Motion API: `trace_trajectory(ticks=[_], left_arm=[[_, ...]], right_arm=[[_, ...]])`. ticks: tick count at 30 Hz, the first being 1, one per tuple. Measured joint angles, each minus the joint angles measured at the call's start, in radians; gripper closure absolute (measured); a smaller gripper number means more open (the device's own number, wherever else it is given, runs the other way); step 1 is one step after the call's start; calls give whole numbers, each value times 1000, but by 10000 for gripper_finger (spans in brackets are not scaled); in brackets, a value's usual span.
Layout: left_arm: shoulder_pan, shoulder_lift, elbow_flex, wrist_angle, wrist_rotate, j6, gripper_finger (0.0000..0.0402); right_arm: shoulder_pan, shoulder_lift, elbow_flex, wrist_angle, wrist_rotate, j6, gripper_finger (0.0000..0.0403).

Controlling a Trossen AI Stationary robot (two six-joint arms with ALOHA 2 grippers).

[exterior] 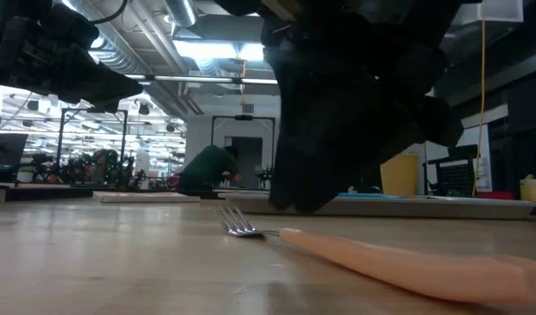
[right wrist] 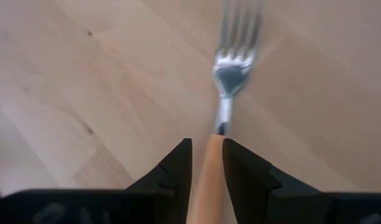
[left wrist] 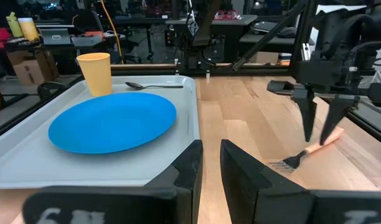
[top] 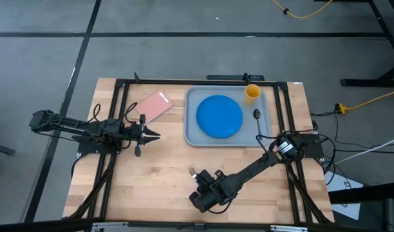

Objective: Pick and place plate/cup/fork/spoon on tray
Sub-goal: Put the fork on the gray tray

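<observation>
The fork lies on the bare wood near the table's front edge, with its silver tines (right wrist: 235, 62) toward the far left and its tan handle (exterior: 408, 262) toward the near right. My right gripper (top: 201, 180) stands over it, partly open above the handle. My left gripper (top: 155, 135) hovers shut and empty at the table's left, pointing right. The grey-blue tray (top: 192, 132) at the back right holds the blue plate (top: 219, 116), the yellow cup (top: 252, 93) and the metal spoon (top: 257, 116). My right gripper is above the fork's handle at its tine end (right wrist: 210, 155), just behind the metal neck. The fingers (left wrist: 309, 121) point down from above and are still above the handle. The fork lies flat on the table.
A pink card (top: 153, 105) lies on the wood left of the tray. Black frame rails (top: 116, 116) run along the table's left, right and far sides. Bare wood lies between the fork and the tray's near rim.
</observation>
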Motion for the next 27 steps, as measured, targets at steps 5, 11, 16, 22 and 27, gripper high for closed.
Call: trace_trajectory(ticks=[5,11,16,22,27], left_arm=[[0,0,0,-1,0,0,353],[0,0,0,-2,0,0,353],[0,0,0,-2,0,0,353],[0,0,0,-2,0,0,353],[0,0,0,-2,0,0,353]], right_arm=[[3,35,3,49,-17,34,308],[4,76,4,73,-39,46,308],[3,80,5,66,-38,47,308],[1,81,5,18,-40,46,309],[1,80,5,-71,-4,43,309]])
